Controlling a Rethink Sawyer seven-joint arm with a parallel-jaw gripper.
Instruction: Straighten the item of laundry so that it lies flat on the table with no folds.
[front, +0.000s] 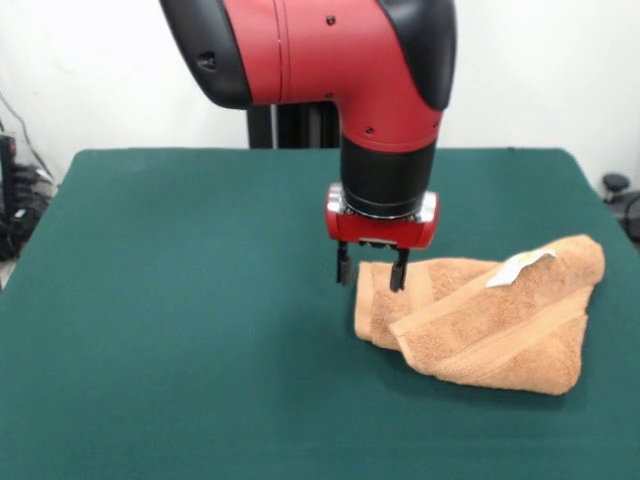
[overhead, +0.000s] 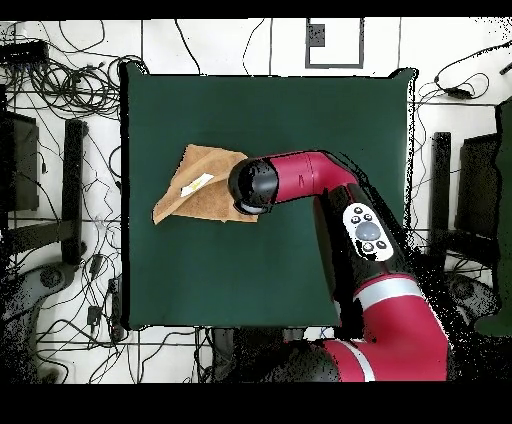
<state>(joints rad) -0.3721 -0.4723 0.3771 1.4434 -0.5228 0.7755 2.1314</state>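
In the front view the gripper (front: 371, 268) hangs just right of the frame's centre, below a red wrist plate and a black cylinder of the red and black arm (front: 330, 55) that comes down from the top edge. Its two dark fingers (front: 343, 263) point straight down and stand apart, with a gap between them and nothing held in that gap. The right-hand finger shows in front of the towel's left end; the left-hand one shows over bare green cloth just beside the towel's edge. Whether the tips touch the fabric cannot be told.

The towel (front: 500, 325) lies at the right of the frame, slightly below centre. It is light orange-tan terry cloth, folded over itself into a rough wedge, with layers stacked and a woven border band running diagonally across the top layer. A small white tag (front: 520, 266) sits on its upper edge, toward the right.

In the overhead view the arm (overhead: 300, 180) reaches from the lower right toward the middle left, and its black end covers the right part of the towel (overhead: 195, 190), hiding the gripper. The towel shows there as a tan, roughly triangular patch in the left half of the desk (overhead: 300, 100), with the tag (overhead: 196, 183) pale on it.

The dark green desk (front: 180, 330) fills most of the front view.
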